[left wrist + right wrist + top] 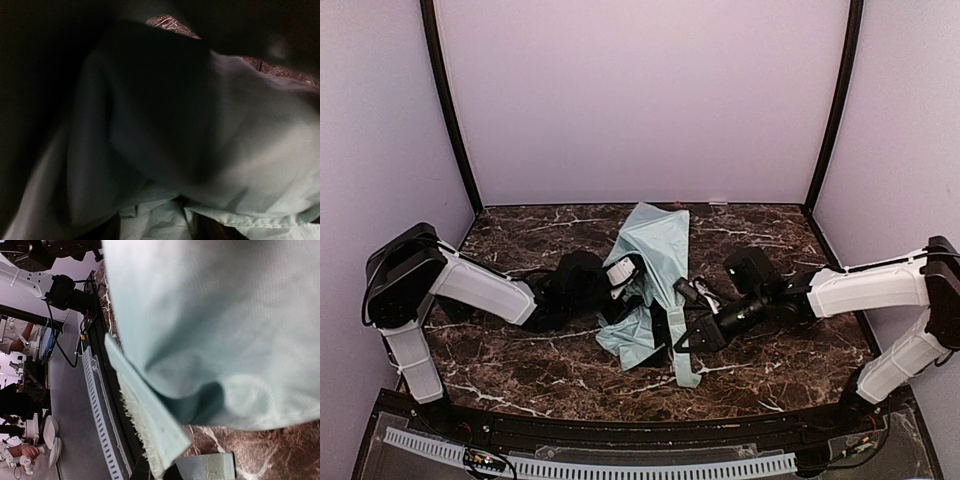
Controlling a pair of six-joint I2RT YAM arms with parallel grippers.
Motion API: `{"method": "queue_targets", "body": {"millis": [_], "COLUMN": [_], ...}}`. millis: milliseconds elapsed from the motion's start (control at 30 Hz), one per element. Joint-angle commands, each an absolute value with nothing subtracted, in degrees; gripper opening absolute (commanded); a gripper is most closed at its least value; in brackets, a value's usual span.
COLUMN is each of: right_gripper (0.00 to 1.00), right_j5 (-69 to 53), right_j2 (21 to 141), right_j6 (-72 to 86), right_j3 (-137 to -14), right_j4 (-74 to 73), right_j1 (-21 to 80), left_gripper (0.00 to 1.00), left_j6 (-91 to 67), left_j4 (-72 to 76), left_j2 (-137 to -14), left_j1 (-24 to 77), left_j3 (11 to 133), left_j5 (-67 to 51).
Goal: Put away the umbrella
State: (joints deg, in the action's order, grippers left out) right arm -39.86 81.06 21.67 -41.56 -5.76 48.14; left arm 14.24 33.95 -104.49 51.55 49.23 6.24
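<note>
Overhead, the umbrella (655, 250) lies crumpled midway on the brown marbled bench (520, 235), lilac walls (640, 100) behind. The left jaws are buried in the fabric, opening untellable; the right jaws are closed at its near edge.
Left wrist: the umbrella (240, 140) in shadow.
Right wrist: the umbrella (225, 315) and its fuzzy strap (150, 425).

The crumpled umbrella (658, 245) blocked the middle of the marble table (520, 375); bare surface lay to its left and right.
</note>
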Motion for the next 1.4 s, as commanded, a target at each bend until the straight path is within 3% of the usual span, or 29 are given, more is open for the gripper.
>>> {"method": "queue_targets", "body": {"millis": [0,167,300,433,633,733,833,1033,1367], "right_gripper": [0.00,0.00,0.00,0.00,0.00,0.00,0.00,0.00,0.00], "right_j5": [-38.52,-40.04,-38.48,-37.02,-36.80,-36.32,-35.33,-37.73,-39.80], "right_j2": [85.68,87.50,85.84,84.72,84.08,83.41,83.96,85.76,85.29], "right_j6": [24.77,24.00,22.76,21.64,18.70,20.31,21.29,23.54,20.14], "right_j3": [-42.06,-42.90,-43.76,-45.62,-49.91,-51.29,-53.97,-55.87,-57.85], "right_j4": [7.95,10.71,12.00,13.09,15.05,18.38,20.21,25.17,22.09], "right_j1": [50.45,50.94,51.22,52.08,55.26,55.55,55.55,55.67,56.16], "left_gripper": [0.63,0.83,0.89,0.86,0.63,0.57,0.61,0.78,0.76], "left_j6": [13.24,10.48,7.57,3.23,-8.21,-9.77,-3.22,-1.17,1.59], "left_j4": [30.03,23.24,19.52,16.33,22.20,24.40,26.63,38.67,36.95], "left_j2": [-98.55,-91.25,-83.69,-75.74,-70.94,-70.61,-69.13,-68.74,-74.76], "left_j1": [50.10,50.10,50.10,50.12,50.19,50.53,53.47,55.36,55.81], "left_j3": [48.42,45.80,42.81,41.14,37.74,36.63,33.66,28.21,32.75], "left_j5": [1.42,-4.71,-9.01,-12.56,-23.54,-27.75,-27.08,-23.65,-21.01]}}
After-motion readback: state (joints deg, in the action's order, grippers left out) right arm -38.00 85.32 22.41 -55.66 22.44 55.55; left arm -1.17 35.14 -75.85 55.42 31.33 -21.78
